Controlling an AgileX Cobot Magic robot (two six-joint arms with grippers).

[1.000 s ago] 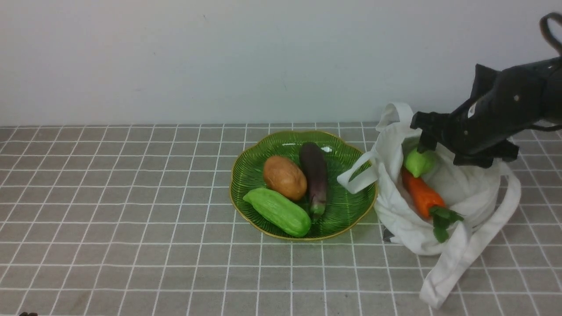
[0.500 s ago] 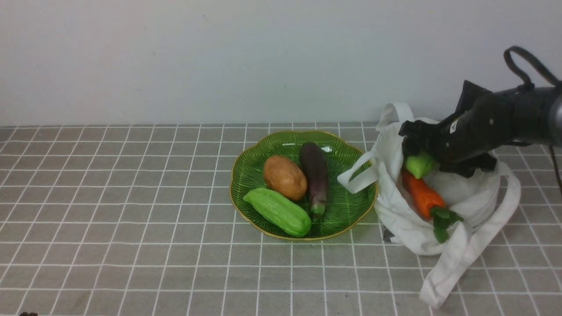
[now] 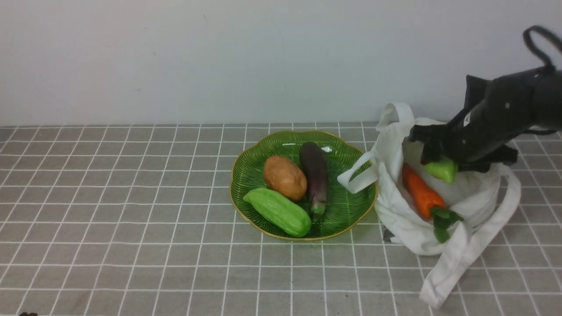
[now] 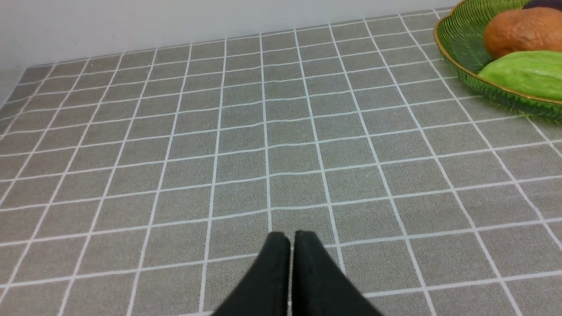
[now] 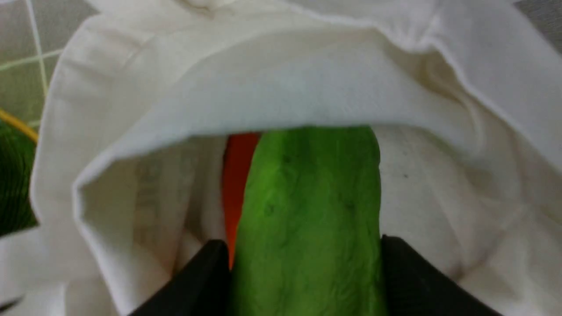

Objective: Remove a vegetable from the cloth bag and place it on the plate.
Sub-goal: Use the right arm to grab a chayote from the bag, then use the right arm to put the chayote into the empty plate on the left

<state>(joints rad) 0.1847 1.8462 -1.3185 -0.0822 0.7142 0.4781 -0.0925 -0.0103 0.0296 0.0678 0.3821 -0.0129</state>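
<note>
Right wrist view: right hand [image 5: 303,245] clamps vegetable [image 5: 307,197] in cloth bag [image 5: 281,87] beside carrot [image 5: 237,166].

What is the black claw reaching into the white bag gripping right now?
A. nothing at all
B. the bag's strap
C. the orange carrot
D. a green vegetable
D: the right wrist view shows the green vegetable clamped between the two black fingers of the right gripper inside the bag, with the carrot lying beside it.
</note>
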